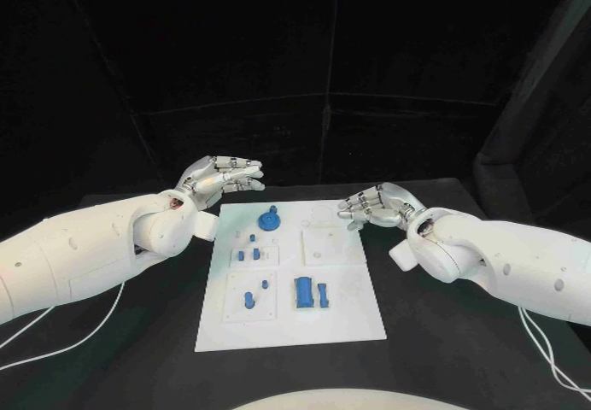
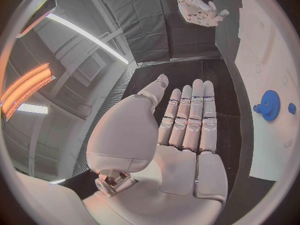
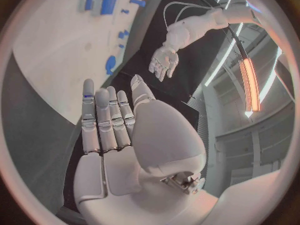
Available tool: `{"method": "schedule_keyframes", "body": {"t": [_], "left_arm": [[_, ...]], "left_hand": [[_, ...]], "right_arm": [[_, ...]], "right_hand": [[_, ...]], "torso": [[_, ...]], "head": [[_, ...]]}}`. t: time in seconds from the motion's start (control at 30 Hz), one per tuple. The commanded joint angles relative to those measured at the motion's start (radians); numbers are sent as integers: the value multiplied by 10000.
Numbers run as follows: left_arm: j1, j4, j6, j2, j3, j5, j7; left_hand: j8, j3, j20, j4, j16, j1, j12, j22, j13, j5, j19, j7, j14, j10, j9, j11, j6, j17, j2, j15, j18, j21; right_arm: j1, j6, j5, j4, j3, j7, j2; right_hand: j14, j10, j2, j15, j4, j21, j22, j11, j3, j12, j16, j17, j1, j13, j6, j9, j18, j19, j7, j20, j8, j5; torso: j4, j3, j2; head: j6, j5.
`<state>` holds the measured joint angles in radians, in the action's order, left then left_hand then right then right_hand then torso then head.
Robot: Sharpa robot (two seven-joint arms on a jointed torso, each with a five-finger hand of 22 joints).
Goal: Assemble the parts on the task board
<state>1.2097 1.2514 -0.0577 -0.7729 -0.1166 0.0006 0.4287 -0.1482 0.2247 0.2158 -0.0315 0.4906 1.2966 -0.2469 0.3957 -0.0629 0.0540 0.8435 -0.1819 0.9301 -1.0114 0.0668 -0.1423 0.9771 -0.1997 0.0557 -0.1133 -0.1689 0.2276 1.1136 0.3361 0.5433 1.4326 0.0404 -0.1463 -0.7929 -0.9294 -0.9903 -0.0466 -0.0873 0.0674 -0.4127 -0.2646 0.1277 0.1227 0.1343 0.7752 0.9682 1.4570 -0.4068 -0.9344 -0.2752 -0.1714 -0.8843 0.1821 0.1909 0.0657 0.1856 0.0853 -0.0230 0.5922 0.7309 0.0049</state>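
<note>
A flat white rectangular task board [image 1: 289,329] lies in the lower middle of the head view on the black table [image 1: 468,359]. Small blue plastic parts sit on it: a round blue gear-like piece [image 1: 269,220] near the board's upper edge, two short blue pegs [image 1: 250,254] left of centre, a blue rectangular block [image 1: 303,293] with a thinner blue bar [image 1: 323,295] just beside it at the centre, and two small blue pins [image 1: 248,300] to the lower left.

The left hand [image 1: 219,178] hovers above the board's upper left corner, fingers extended and close together, holding nothing. The right hand [image 1: 379,205] hangs beside the board's upper right corner, fingers straight in its wrist view, also empty.
</note>
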Motion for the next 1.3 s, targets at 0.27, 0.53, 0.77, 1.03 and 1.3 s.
{"method": "schedule_keyframes", "body": {"t": [0.27,0.53,0.77,1.03,1.3], "left_arm": [[-79,-1521,-1008,1082,-24,1322,829],[-147,-1516,-808,1184,5,872,440],[-398,-702,-1901,966,206,720,522],[-970,1153,-4392,471,664,374,709],[-1448,2703,-6475,58,1047,84,865]], "left_hand": [[480,-663,691,94,-2158,46,1007,-1142,4,-49,-1326,229,-415,330,-13,-475,-195,964,-208,-528,-149,-1341],[1482,-1312,-393,315,-3344,-4898,1634,-2286,629,-540,-4004,807,-3728,4055,-668,253,-3842,1997,-557,101,506,-2276],[1482,-1527,-811,315,-3714,-6810,2469,-2681,629,-540,-5052,1049,-5049,5491,-668,530,-5248,1997,-557,345,736,-2276],[1482,-2247,-1186,315,-4044,-8518,2469,-3035,629,-540,-5994,1819,-6229,6768,-668,1423,-6503,1997,-557,1133,881,-2276],[1482,-2247,-2158,315,-4906,-9773,2469,-3957,629,-540,-6682,1819,-7095,7719,-668,1423,-7425,1997,-557,1133,1689,-2276]], "right_arm": [[148,-1036,-3390,-3088,-326,-3120,1682],[96,-390,-2846,-3161,-346,-2466,1796],[-74,704,-3444,-2112,-360,-2760,1411],[-431,3013,-4707,102,-388,-3381,597],[-622,4247,-5382,1286,-403,-3713,161]], "right_hand": [[-1268,-529,-258,-11,-730,2036,1505,171,41,-705,-3741,-444,-329,2795,-209,1440,-147,-1202,-175,171,-17,4],[2409,3370,466,873,-674,2950,2646,-433,-426,-1343,-5626,-3956,-5800,4068,3383,2752,516,2297,-760,-690,-657,-689],[4034,4910,466,873,-674,3222,2646,-1277,-1227,-1343,-6129,-5308,-7864,4068,4789,2752,746,3842,-1010,-978,-657,-966],[5497,6298,466,873,-674,4127,2646,-1277,-1227,-1343,-6579,-6524,-9727,4068,6055,2752,904,5233,-1821,-1909,-657,-1856],[6563,7307,466,873,-674,4127,2646,-1277,-1227,-1343,-6907,-7409,-11086,4068,6977,2752,1714,6246,-1821,-1909,-657,-1856]], "torso": [[-2,9,-340],[-84,26,-317],[-589,160,-424],[-853,230,-480],[-853,230,-480]], "head": [[-675,94],[-745,69],[-1115,-8],[-1309,-49],[-1309,-49]]}}
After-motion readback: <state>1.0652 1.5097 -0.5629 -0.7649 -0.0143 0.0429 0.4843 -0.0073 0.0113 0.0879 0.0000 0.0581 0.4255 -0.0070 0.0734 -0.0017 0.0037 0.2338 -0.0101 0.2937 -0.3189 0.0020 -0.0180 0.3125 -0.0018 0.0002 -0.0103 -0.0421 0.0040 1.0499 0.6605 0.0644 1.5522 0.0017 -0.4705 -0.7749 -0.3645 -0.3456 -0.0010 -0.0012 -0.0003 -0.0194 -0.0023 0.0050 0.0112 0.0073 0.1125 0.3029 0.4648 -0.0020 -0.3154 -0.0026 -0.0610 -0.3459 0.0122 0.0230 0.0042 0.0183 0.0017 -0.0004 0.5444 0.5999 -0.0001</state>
